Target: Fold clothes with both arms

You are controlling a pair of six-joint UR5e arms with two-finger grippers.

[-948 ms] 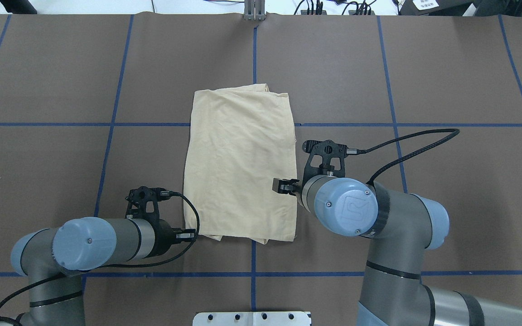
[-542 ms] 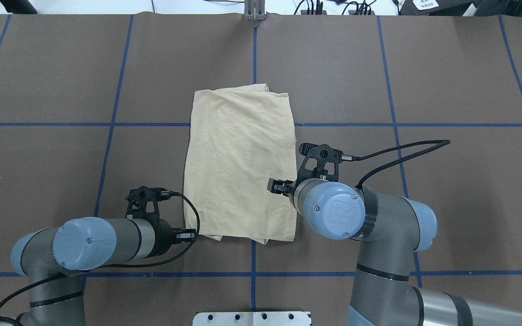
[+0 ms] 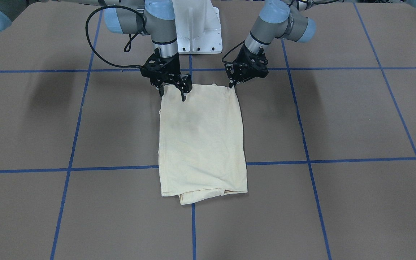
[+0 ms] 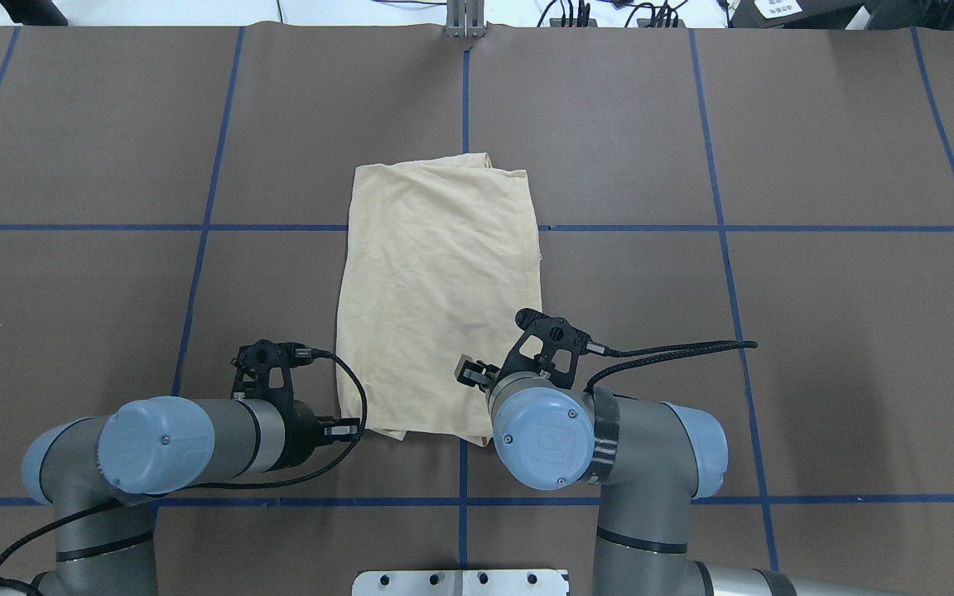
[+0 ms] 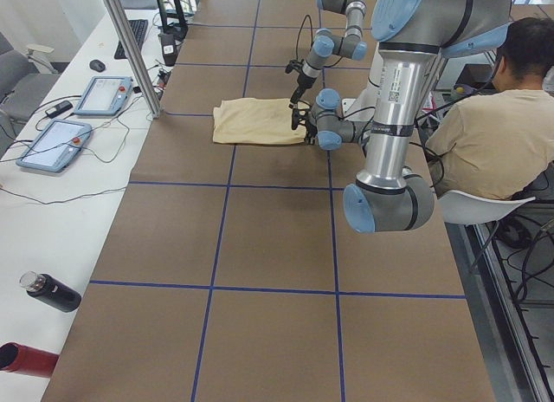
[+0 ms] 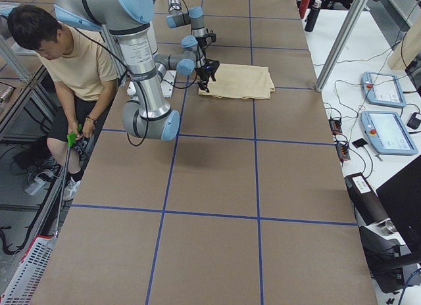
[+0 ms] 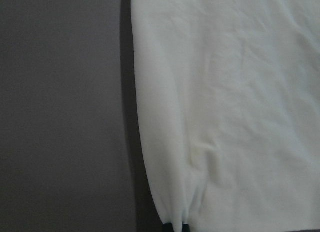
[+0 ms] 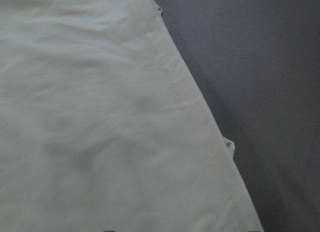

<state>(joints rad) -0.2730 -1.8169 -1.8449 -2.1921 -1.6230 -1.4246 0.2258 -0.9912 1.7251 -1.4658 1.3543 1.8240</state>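
The cream-yellow shirt point(image 4: 436, 298) lies folded into a long rectangle in the middle of the brown table point(image 4: 775, 331), plain side up with no print showing. My left gripper point(image 4: 350, 430) is at the shirt's near-left corner and is shut on it. In the left wrist view, creases in the shirt point(image 7: 225, 117) run down into the dark fingertips point(image 7: 172, 227). My right gripper point(image 3: 173, 93) hangs open over the near-right corner, one finger on each side of the shirt's point(image 3: 200, 137) edge. The right wrist view shows the stitched hem point(image 8: 190, 117) from close up.
Blue tape lines point(image 4: 462, 116) divide the table into squares. The white pedestal base point(image 3: 197, 32) stands just behind the shirt's near edge. A seated person point(image 5: 485, 133) is beside the robot. Tablets point(image 5: 52, 142) and bottles point(image 5: 52, 291) lie on the side bench.
My right arm has swung back toward the robot's base and to the left, from the middle of the shirt's right edge to its near-right corner. The left arm and the shirt have not moved.
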